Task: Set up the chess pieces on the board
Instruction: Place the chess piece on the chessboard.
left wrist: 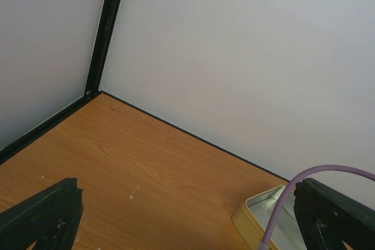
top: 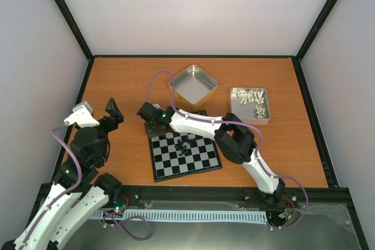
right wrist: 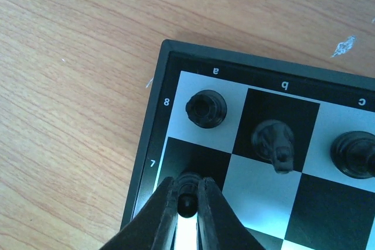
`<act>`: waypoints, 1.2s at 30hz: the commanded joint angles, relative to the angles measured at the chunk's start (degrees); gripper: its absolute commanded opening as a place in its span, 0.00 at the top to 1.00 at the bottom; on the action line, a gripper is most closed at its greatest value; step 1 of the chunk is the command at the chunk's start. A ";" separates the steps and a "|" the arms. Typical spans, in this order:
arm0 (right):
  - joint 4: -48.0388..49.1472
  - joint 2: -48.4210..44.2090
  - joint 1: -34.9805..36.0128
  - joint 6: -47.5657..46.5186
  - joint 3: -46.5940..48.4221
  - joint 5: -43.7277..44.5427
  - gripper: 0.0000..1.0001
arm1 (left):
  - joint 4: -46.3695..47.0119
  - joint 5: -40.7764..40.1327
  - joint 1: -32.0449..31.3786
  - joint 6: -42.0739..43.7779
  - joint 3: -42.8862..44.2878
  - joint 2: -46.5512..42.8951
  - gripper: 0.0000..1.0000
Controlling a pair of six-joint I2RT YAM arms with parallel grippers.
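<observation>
The board [top: 188, 174] lies on the table in front of the arms, with a few black chess pieces [top: 184, 146] grouped near its middle. My right gripper [top: 153, 126] reaches over the board's far left corner. In the right wrist view its jaws [right wrist: 187, 187] are shut on a small black pawn [right wrist: 187, 201] standing on the dark corner-column square marked 7. A rook [right wrist: 205, 108], a knight [right wrist: 274, 143] and a third black piece [right wrist: 353, 153] stand along the back row. My left gripper [top: 98, 110] hangs wide open and empty over bare table at the left.
An empty square metal tin [top: 193, 86] stands behind the board; its corner [left wrist: 263, 215] shows in the left wrist view. A second tin [top: 250, 105] at the right holds pale pieces. A purple cable [top: 153, 80] loops over the right arm. Walls enclose the table.
</observation>
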 commanded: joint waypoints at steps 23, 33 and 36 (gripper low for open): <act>0.21 -2.01 -0.08 -0.52 3.17 0.02 0.75 | -0.58 -0.48 0.42 -0.41 1.46 -0.46 0.00; 5.97 -17.55 -0.17 2.50 -15.30 5.60 0.72 | -0.20 0.66 0.38 0.02 1.36 -0.36 0.00; 6.04 -22.00 -0.22 4.23 -20.74 7.17 0.72 | 0.14 1.02 0.38 0.27 1.33 -0.42 0.00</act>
